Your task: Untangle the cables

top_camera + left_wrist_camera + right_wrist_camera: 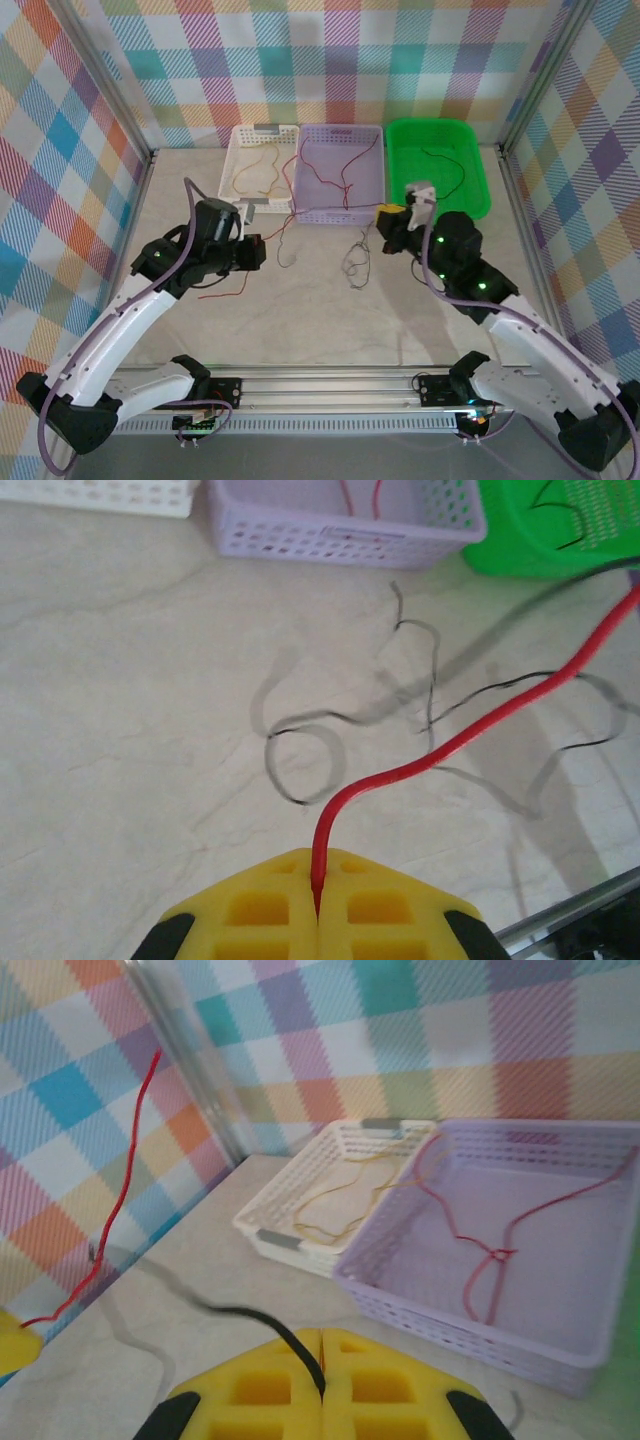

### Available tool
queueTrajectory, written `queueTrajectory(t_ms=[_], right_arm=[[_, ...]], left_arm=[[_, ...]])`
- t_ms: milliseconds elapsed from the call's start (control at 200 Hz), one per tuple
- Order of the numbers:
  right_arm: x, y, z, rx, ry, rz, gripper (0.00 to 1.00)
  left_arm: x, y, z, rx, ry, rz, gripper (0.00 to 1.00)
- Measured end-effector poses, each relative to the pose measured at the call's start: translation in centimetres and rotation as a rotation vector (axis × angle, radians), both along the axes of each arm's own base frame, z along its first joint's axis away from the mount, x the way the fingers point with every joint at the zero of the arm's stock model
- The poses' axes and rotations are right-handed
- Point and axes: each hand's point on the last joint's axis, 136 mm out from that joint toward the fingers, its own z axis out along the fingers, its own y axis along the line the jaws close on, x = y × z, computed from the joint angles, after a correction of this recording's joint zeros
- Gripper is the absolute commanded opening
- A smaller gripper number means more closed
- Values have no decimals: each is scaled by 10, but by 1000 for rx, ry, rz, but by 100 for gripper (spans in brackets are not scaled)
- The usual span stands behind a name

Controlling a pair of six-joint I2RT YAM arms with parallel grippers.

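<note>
The left arm (110,330) rises from its base at the near left edge, bends at the elbow and reaches inward over the table, its wrist turned toward the centre. The left gripper (258,250) has its yellow fingers pressed together, pinching a red cable (420,765) in the seam between them. The right arm (540,340) mirrors it from the near right edge, folded at the elbow and stretched forward and inward. The right gripper (388,214) is likewise closed, its yellow fingertips meeting on a black cable (270,1325). Green lights glow on both arms.

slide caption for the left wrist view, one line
Left gripper shut on a red cable, a black cable looping loosely on the table beyond.
</note>
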Motion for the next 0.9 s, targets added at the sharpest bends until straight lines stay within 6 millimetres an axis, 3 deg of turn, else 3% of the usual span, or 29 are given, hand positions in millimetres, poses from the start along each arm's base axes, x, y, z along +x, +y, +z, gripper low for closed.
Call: queueTrajectory(t_ms=[310,515,740,900], right_arm=[[-3,-95,-13,-2,107,-293,0],[-7,-144,-32,63,219,-492,0],[-20,-194,-48,162,302,-708,0],[-25,-227,-70,228,396,-826,0]], left_arm=[[-9,28,-9,33,14,34,0],[-12,37,-19,49,46,38,0],[-3,47,-26,86,60,58,0],[2,60,-27,104,58,102,0]])
